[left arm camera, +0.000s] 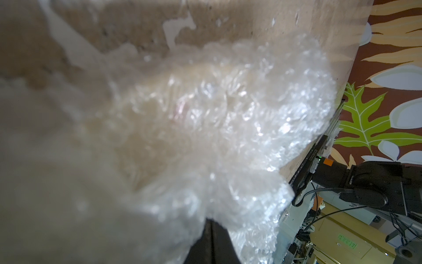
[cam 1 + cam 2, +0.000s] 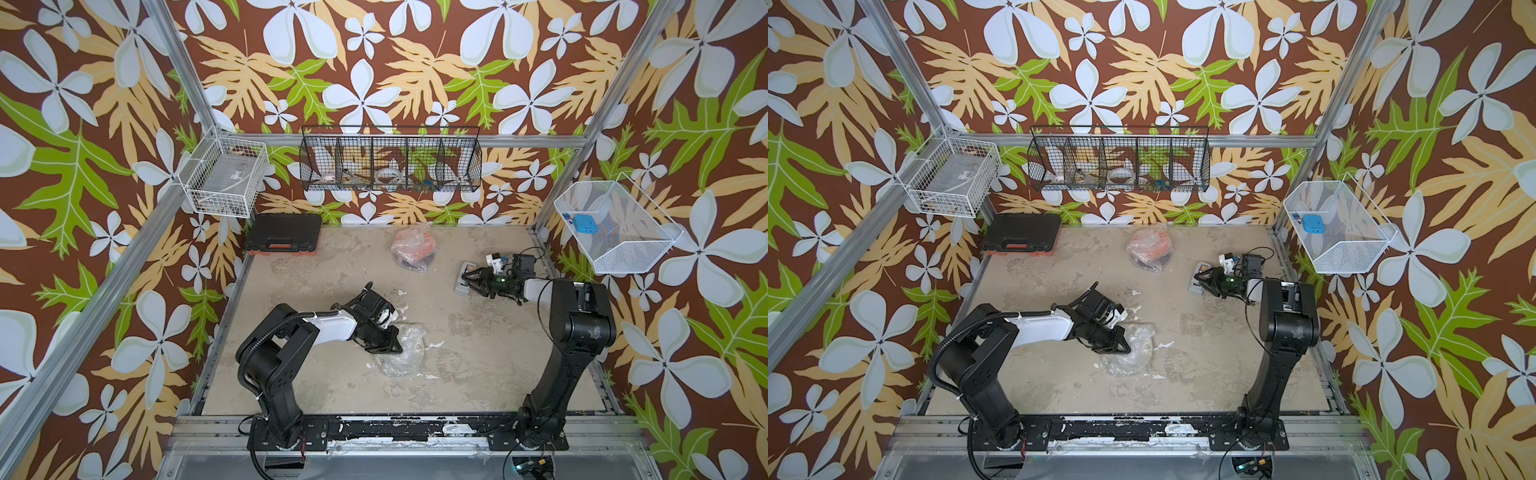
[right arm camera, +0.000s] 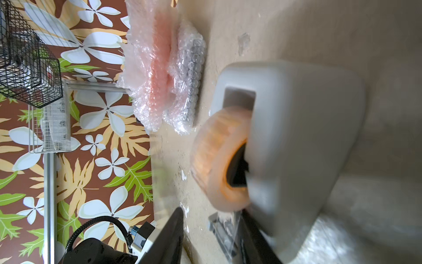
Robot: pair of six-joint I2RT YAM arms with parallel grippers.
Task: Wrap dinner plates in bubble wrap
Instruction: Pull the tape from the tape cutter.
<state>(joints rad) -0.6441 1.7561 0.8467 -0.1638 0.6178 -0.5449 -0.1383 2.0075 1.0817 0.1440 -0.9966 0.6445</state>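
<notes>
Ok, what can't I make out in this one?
- What is inside the bubble wrap at the left gripper: top views show only crumpled wrap, left wrist view is blurred.
- Whether the right gripper touches the tape dispenser: right wrist view is blurred, its fingers cut off by the edge.
- Contents of the black wire basket: too small in both top views.

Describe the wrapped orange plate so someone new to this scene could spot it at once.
Find the black wire basket on the back wall. On the table below it, right of the black case, lies the orange plate in bubble wrap. It alone shows orange through the plastic; the bundle at the left claw looks pale.
</notes>
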